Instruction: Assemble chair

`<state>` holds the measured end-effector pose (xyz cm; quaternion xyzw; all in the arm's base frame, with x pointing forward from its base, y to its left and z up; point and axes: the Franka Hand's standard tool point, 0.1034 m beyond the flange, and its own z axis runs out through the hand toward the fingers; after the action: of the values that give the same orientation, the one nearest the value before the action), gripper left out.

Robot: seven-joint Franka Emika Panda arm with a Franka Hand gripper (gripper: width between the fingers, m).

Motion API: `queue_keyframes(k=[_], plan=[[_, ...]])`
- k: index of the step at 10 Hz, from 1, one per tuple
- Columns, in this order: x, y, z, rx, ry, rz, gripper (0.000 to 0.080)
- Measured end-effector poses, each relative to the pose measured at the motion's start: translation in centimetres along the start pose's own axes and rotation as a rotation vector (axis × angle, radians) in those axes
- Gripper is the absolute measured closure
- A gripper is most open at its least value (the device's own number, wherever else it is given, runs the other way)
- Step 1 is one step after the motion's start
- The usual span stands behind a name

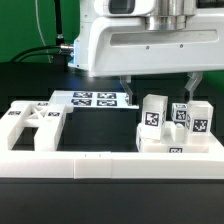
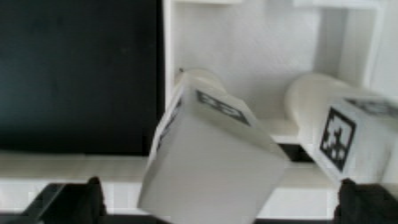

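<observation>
Several white tagged chair pieces stand close together at the exterior view's right: a block (image 1: 152,116), a round-topped piece (image 1: 180,112) and another block (image 1: 199,120). A flat slotted chair panel (image 1: 30,126) lies at the left. My gripper (image 1: 157,90) hangs just above the group on the right, jaws wide open. In the wrist view a tall white piece (image 2: 210,150) with tags on its sides stands between the two dark fingertips (image 2: 80,202), with a gap on each side. A rounded tagged piece (image 2: 349,125) stands beside it. Nothing is held.
The marker board (image 1: 92,100) lies flat behind the black mat. A long white border rail (image 1: 100,160) runs along the front, in front of the pieces. Black cables lie at the back left.
</observation>
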<state>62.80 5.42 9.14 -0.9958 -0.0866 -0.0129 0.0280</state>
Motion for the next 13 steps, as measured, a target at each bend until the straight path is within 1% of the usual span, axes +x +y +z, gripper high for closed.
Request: queue_keyframes(k=[1,5,6,7,8,9,12,13], plan=[[0.0,0.3,0.0,0.0,0.0,-0.09,0.015],[-0.2,1.1,0.0,-0.029,-0.014,-0.356,0.015],[-0.2,1.1,0.0,-0.03,-0.015,-0.378,0.015],[-0.2,0.7,0.0,-0.031,-0.022,-0.448,0.015],[-0.2,0.1,0.0,-0.027,-0.025,-0.501,0.015],[-0.2,-0.3,0.0,-0.024,-0.024,-0.573,0.015],[-0.4,-0.1,0.3,-0.033,-0.033,-0.755,0.015],[-0.5,-0.1,0.5,-0.033,-0.035,-0.763,0.015]])
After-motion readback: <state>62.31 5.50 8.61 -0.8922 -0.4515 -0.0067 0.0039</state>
